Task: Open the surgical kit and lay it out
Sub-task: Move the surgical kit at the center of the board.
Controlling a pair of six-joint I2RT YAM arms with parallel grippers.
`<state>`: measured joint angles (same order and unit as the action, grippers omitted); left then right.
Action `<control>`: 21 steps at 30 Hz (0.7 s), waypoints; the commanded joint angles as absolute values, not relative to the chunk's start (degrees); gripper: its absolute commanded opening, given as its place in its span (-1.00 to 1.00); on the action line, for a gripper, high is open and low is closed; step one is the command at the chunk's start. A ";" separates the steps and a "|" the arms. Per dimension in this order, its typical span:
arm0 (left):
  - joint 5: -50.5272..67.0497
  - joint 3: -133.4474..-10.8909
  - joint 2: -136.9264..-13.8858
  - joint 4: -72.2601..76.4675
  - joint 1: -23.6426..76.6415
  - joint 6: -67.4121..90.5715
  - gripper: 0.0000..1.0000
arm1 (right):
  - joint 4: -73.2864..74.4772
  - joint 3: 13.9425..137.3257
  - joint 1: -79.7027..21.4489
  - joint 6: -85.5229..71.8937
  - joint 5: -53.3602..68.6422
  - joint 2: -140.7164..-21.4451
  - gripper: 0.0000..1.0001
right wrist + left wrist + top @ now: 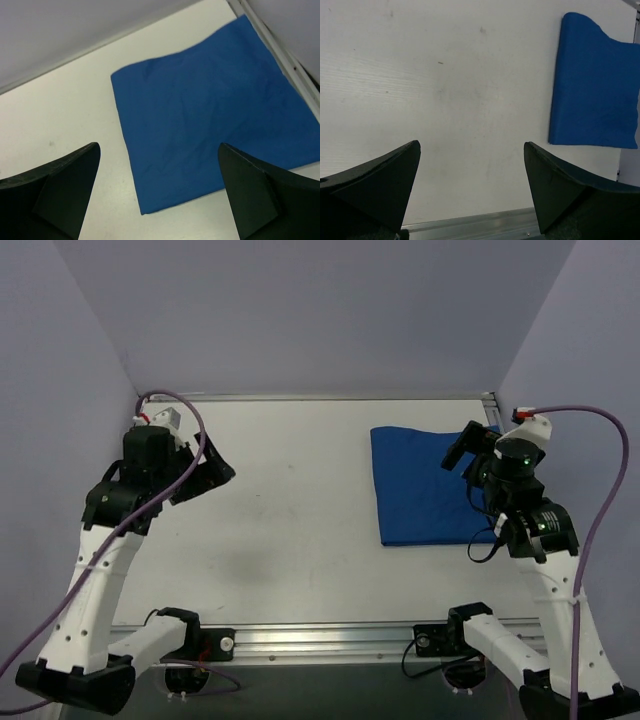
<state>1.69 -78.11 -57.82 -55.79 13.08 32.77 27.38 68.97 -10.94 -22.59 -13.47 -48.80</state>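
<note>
Cloth wrap (210, 115), blue, folded flat into a rectangle, lies just below and ahead of the right gripper (157, 147). That gripper's jaws stand wide and hold nothing. Left gripper (471, 144) is likewise wide and empty, with the wrap well off to its right. Wrap judged soft, limp and light to lift by a layer. No bulge shows, so expect no weight inside. Best hold is probably a free corner or folded edge, pinched thin. Table (290, 520) is white, smooth and faintly scuffed, so the cloth may slide. Pale walls (300, 310) close in on three sides.
</note>
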 commanded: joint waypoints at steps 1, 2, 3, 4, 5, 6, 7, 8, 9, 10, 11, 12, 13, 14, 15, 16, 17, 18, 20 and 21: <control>8.69 -76.12 -61.34 -49.58 13.80 37.61 0.88 | 27.77 66.80 -10.81 -29.96 -17.57 -52.37 0.99; 9.31 -75.59 -63.61 -48.61 14.32 38.57 0.88 | 27.69 65.75 -10.64 -30.58 -17.84 -54.38 0.99; 9.40 -75.15 -64.76 -46.60 15.54 39.11 0.88 | 27.60 65.22 -9.59 -31.63 -17.93 -55.45 0.99; 9.49 -74.71 -66.08 -45.45 16.43 39.55 0.88 | 27.51 64.78 -8.80 -32.08 -18.19 -56.59 1.00; 9.49 -74.62 -68.79 -43.44 17.39 40.51 0.88 | 27.51 64.25 -7.92 -32.69 -18.19 -58.69 0.99; 9.32 -74.62 -70.21 -42.37 19.84 40.95 0.88 | 27.34 63.29 -5.21 -32.96 -17.93 -59.67 0.99; 9.06 -75.05 -71.70 -41.41 21.17 41.39 0.88 | 27.07 62.85 -3.97 -33.66 -17.76 -60.63 1.00; 8.70 -75.32 -74.76 -39.74 22.49 42.44 0.88 | 26.98 62.49 -2.74 -33.84 -17.75 -62.30 0.99; 7.48 -75.67 -76.10 -38.94 25.37 43.06 0.88 | 26.55 61.88 -1.77 -34.10 -18.19 -63.01 0.99; 6.86 -75.85 -77.51 -37.98 26.79 43.76 0.88 | 26.28 61.53 -0.28 -34.88 -18.72 -63.63 1.00; 6.33 -76.11 -80.04 -35.97 28.11 45.42 0.88 | 25.93 61.09 1.39 -35.15 -18.72 -64.59 1.00; 5.20 -76.11 -81.20 -34.82 29.43 46.40 0.88 | 25.32 60.30 2.89 -35.42 -18.20 -65.21 1.00; 4.84 -76.11 -82.52 -33.67 31.97 47.36 0.88 | 25.05 59.94 5.95 -35.77 -17.67 -65.74 1.00; 4.57 -76.29 -84.97 -31.31 33.30 49.29 0.88 | 24.87 59.59 7.54 -36.38 -16.36 -66.87 0.99; 4.31 -76.55 -86.30 -30.25 34.53 50.18 0.88 | 24.87 59.24 9.30 -36.73 -15.83 -67.41 0.99; 3.61 -76.90 -87.70 -29.28 37.15 51.14 0.88 | 24.79 58.63 10.97 -37.26 -15.30 -68.02 0.99; 3.26 -77.43 -90.50 -27.53 38.57 52.46 0.88 | 24.52 58.28 14.03 -38.05 -14.77 -68.72 0.99; 2.82 -78.65 -91.92 -26.73 39.89 53.08 0.88 | 24.17 57.92 15.19 -38.49 -14.77 -68.99 1.00; 1.59 -80.06 -96.47 -24.36 43.66 54.75 0.88 | 23.65 57.31 17.65 -39.81 -15.29 -69.95 0.99; 1.32 -81.20 -97.81 -23.48 44.90 55.19 0.88 | 22.60 56.87 18.54 -40.25 -15.38 -70.22 1.00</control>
